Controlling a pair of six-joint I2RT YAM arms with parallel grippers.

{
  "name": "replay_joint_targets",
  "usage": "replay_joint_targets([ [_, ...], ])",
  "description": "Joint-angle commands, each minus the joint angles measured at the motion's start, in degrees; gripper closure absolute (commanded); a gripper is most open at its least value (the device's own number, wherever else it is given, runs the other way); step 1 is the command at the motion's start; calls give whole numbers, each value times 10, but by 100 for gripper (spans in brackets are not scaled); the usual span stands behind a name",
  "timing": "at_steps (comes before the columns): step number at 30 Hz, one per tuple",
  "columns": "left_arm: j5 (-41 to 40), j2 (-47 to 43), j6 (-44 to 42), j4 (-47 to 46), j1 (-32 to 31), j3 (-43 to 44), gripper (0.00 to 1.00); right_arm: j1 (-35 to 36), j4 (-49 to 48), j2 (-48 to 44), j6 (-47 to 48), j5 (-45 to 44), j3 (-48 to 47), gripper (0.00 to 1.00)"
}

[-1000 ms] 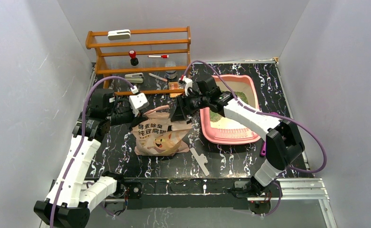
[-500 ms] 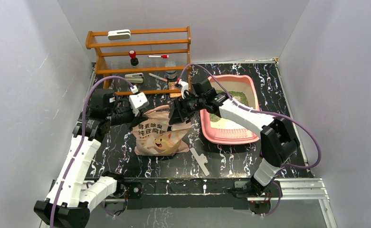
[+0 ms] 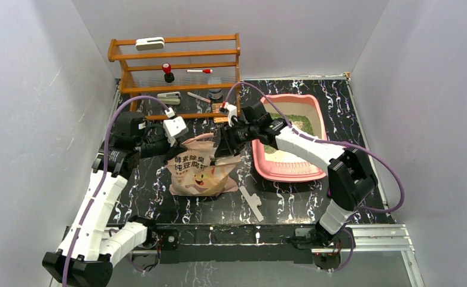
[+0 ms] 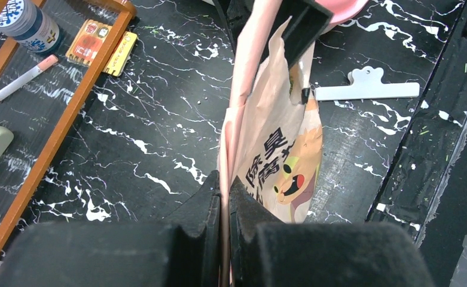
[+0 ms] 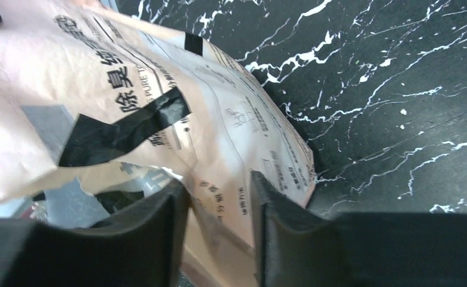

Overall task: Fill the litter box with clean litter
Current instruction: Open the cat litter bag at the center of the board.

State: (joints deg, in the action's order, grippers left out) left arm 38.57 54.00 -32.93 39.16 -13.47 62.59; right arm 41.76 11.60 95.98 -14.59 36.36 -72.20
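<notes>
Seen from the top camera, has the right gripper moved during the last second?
Yes. The right gripper has shifted slightly down at the top of the bag.

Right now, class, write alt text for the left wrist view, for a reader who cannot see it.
The left hand pinches the near edge of a beige cat-printed bag, while the right hand is closing on its far edge. Beneath lies a black marbled table, with a white clip at the picture's right and a wooden rack at its left.
</notes>
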Motion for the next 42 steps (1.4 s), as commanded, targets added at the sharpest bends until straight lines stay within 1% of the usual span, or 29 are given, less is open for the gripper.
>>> replay_joint_targets([
  [1,32,-29,11,-46,-1,14,100,2,23,-9,18,-87,-22,64],
  [3,33,-30,11,-42,-1,12,100,2,23,-22,16,-117,-40,79],
  [4,33,-31,10,-42,-1,11,100,3,18,-29,11,-133,-48,89],
  [5,29,-31,8,-42,-1,11,100,3,11,-37,5,-148,-55,95],
  [7,17,-30,3,-42,-1,13,100,7,-12,-59,2,-185,-59,100],
  [10,-4,-28,1,-51,-1,21,100,13,-82,-104,3,-250,-23,100],
  [13,-27,-34,7,-86,-1,16,100,18,-167,-152,-11,-307,52,100],
  [15,-36,-34,10,-102,-1,16,100,22,-224,-175,-11,-315,105,100],
  [16,-35,-33,12,-107,-1,16,100,21,-232,-176,-4,-310,108,100],
  [18,-24,-28,13,-108,-1,14,100,16,-174,-154,16,-285,79,100],
  [19,-21,-26,15,-109,-1,11,100,13,-140,-144,24,-267,56,94],
  [21,-13,-26,19,-109,-1,3,100,8,-83,-142,38,-247,26,68],
  [22,-12,-29,22,-108,-1,-1,100,5,-70,-154,46,-251,24,58],
  [24,-9,-42,23,-109,-1,-10,100,-9,-86,-196,61,-247,51,38],
  [25,-9,-46,23,-109,-1,-13,100,-17,-106,-219,69,-243,80,30],
  [26,-5,-48,23,-109,-1,-14,100,-22,-134,-245,79,-238,94,24],
  [27,-1,-50,25,-109,-1,-15,100,-29,-155,-268,98,-215,113,20],
  [30,9,-51,25,-110,-1,-16,100,-33,-169,-298,169,-101,141,18],
  [32,10,-48,22,-109,-1,-13,100,-33,-139,-289,223,-25,137,18],
  [35,11,-44,19,-109,-1,-11,100,-30,-120,-266,301,58,141,19],
  [36,11,-43,18,-109,-1,-11,100,-28,-109,-258,331,73,135,20],
  [37,11,-43,18,-109,-1,-9,100,-26,-106,-250,344,68,128,23],
  [38,11,-43,18,-109,-1,-10,100,-26,-110,-243,360,76,127,28],
  [39,12,-44,18,-109,-1,-9,100,-24,-106,-236,400,101,127,31],
  [41,13,-45,21,-109,-1,-7,100,-21,-76,-225,506,151,125,31],
  [42,15,-46,22,-109,-1,-6,100,-18,-74,-221,532,151,123,30],
])
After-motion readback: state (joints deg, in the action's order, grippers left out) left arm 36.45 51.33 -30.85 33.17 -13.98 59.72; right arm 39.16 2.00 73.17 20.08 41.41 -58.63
